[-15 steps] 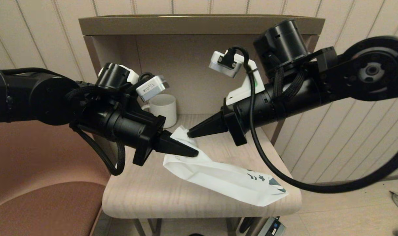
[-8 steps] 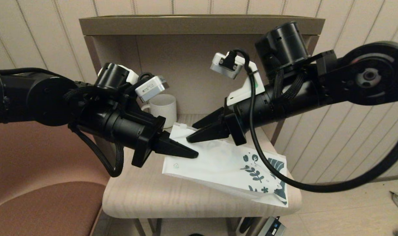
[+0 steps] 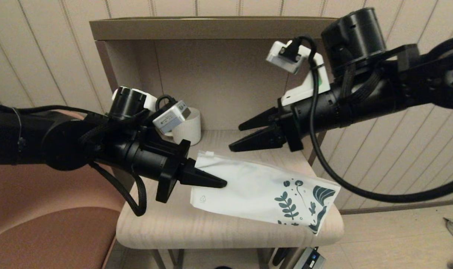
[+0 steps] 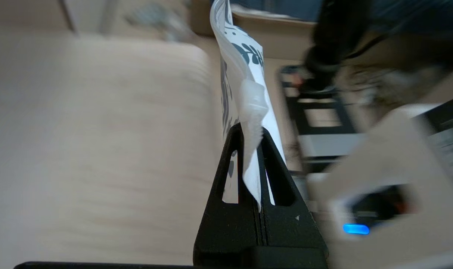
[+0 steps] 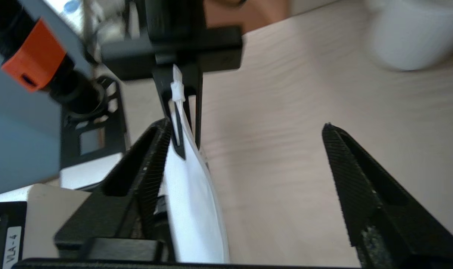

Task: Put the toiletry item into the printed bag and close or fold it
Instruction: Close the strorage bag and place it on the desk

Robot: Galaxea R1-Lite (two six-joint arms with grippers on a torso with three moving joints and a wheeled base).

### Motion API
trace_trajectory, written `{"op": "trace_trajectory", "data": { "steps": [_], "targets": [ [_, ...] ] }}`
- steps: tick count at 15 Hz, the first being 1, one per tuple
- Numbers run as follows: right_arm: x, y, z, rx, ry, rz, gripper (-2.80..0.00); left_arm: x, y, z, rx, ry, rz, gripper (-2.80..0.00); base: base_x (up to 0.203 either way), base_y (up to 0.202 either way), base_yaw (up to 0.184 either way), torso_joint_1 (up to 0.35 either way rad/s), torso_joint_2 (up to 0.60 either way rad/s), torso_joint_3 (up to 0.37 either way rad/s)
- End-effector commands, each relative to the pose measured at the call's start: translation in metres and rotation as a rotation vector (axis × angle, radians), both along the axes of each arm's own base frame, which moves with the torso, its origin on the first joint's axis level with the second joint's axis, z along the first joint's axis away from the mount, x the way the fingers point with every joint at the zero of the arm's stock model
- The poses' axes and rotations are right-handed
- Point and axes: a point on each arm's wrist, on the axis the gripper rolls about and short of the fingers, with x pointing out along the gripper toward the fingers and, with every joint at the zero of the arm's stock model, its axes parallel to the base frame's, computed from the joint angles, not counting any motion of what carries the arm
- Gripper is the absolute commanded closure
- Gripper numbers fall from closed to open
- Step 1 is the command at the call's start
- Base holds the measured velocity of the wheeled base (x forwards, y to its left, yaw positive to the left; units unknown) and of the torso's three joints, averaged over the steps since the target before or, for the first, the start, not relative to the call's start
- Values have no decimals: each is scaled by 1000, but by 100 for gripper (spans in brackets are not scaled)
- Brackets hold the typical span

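Observation:
The printed bag (image 3: 248, 186) is stretched across the small wooden table (image 3: 166, 224), with its leaf-printed end (image 3: 304, 203) near the front right corner. My left gripper (image 3: 216, 182) is shut on the bag's plain end; in the left wrist view the bag's edge (image 4: 251, 149) is pinched between the jaws. My right gripper (image 3: 235, 137) is open, up above the bag and apart from it. In the right wrist view the bag (image 5: 191, 201) passes beside one finger (image 5: 155, 157), and nothing lies between the fingers. The toiletry item is out of view.
A white ribbed mug (image 3: 189, 129) stands at the back left of the table, behind my left wrist, also visible in the right wrist view as the mug (image 5: 409, 33). A shelf top (image 3: 226, 28) and back panel box in the table. A brown chair (image 3: 43, 231) is at the left.
My right gripper opened, let go of the bag and drew back up and to the right. The bag unrolled flat with its print showing. My left gripper kept its hold and sank slightly.

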Motion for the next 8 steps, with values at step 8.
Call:
{"op": "trace_trajectory", "data": {
  "steps": [8],
  "targets": [
    [-9,-26,10,67,-106,-45,-280,-16,-7,23,69,-146,-3,0,0,0,0,0,0,0]
  ]
}}
